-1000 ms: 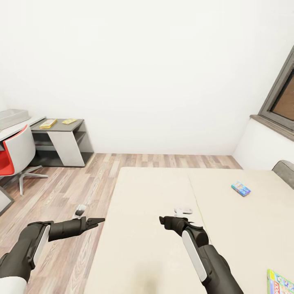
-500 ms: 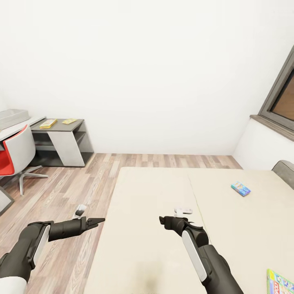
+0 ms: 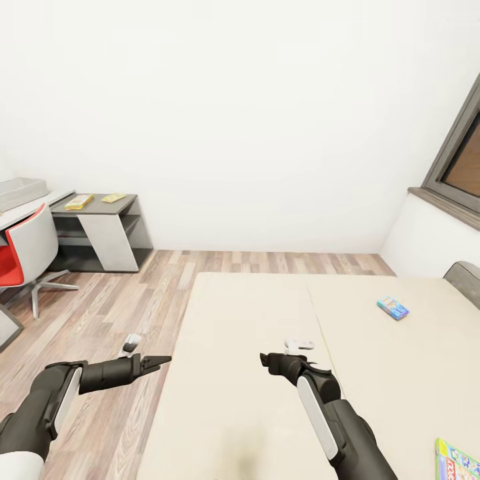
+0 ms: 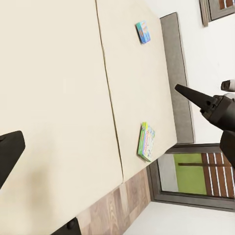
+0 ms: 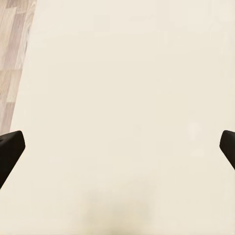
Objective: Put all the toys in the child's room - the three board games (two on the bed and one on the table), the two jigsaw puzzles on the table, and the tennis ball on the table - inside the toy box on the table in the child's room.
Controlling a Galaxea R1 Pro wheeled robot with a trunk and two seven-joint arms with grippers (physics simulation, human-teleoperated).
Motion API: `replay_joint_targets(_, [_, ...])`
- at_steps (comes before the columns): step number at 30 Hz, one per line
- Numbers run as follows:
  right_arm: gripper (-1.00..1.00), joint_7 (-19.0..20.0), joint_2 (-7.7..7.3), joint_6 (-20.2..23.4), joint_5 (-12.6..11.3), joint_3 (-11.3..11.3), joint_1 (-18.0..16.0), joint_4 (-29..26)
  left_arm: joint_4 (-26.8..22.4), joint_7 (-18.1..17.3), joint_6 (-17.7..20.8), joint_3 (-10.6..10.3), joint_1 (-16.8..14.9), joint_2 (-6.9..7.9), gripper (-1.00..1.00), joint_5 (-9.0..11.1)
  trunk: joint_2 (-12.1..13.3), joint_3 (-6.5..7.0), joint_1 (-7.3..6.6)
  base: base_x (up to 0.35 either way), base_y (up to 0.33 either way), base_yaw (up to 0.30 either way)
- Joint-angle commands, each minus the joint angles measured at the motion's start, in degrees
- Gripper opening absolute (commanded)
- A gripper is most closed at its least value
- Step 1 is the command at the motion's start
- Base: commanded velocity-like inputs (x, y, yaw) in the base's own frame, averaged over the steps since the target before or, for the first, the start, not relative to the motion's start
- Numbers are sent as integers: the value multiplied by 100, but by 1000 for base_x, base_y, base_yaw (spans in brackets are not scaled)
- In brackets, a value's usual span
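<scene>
The bed is covered by a plain beige mattress, framed in grey, on which a blue-lidded board game and a second board game with a green border and multicoloured print are seen. The floor is rendered in brown wood planks and the wall in white. The table is finished in dark grey with white panels, two yellow flat boxes are shown on it, and the chair is coloured red and white.
</scene>
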Motion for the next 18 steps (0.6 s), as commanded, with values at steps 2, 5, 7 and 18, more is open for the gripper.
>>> replay_joint_targets(2, [100, -54, -1, 18, -60, 7, -5, -7, -1, -23, 55, 6, -5, 0, 100, -4, -12, -12, 3, 0, 0, 0])
replay_joint_targets(5, [100, -54, -1, 18, -60, 7, -5, -7, -3, -23, 55, 6, -5, 0, 100, -4, -12, -12, 3, 0, 0, 0])
replay_joint_targets(7, [100, -54, -1, 18, -60, 7, -5, -7, -2, -23, 55, 6, -5, 0, 100, -3, -12, -12, 3, 0, 0, 0])
replay_joint_targets(18, [100, -54, -1, 18, -60, 7, -5, -7, -1, -23, -20, -1, -5, -2, 100, 3, -12, -12, 3, 0, -76, 0])
